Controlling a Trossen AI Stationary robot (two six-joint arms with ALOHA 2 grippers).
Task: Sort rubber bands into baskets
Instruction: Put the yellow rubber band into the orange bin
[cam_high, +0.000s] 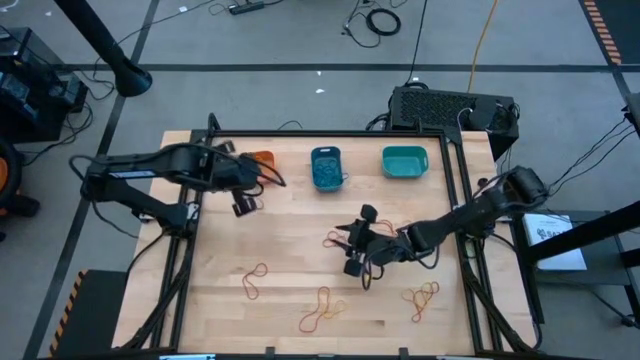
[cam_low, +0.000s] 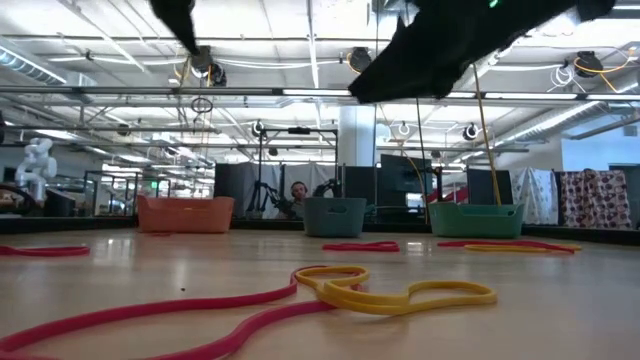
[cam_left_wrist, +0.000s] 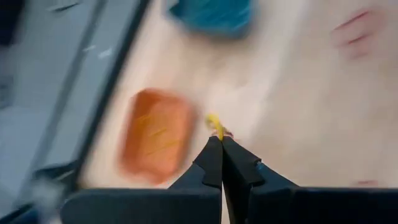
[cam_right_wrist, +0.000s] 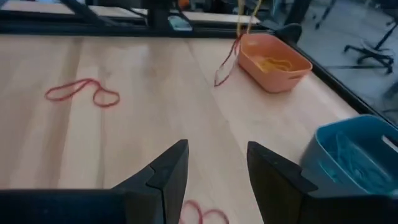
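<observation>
Left claw (cam_left_wrist: 221, 144) pinching yellow band (cam_left_wrist: 215, 126) beside orange basket (cam_left_wrist: 155, 135); right claw (cam_right_wrist: 217, 163) part open, mid-table.

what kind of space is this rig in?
Likely a big open robotics lab or industrial workspace. The low view shows exposed ceiling trusses with strip lights; the high view shows a wooden table on concrete floor, cables trailing, and an electronics box behind.

A grey floor (cam_high: 300, 40) marked with dark seams is seen around the wooden table (cam_high: 300, 260). Black cables (cam_high: 380, 20) and a yellow cable (cam_high: 487, 30) are laid on it beyond the table. Behind the table, a white column (cam_low: 355, 135) is seen under a ceiling hung with pipes and strip lights (cam_low: 320, 92)
</observation>
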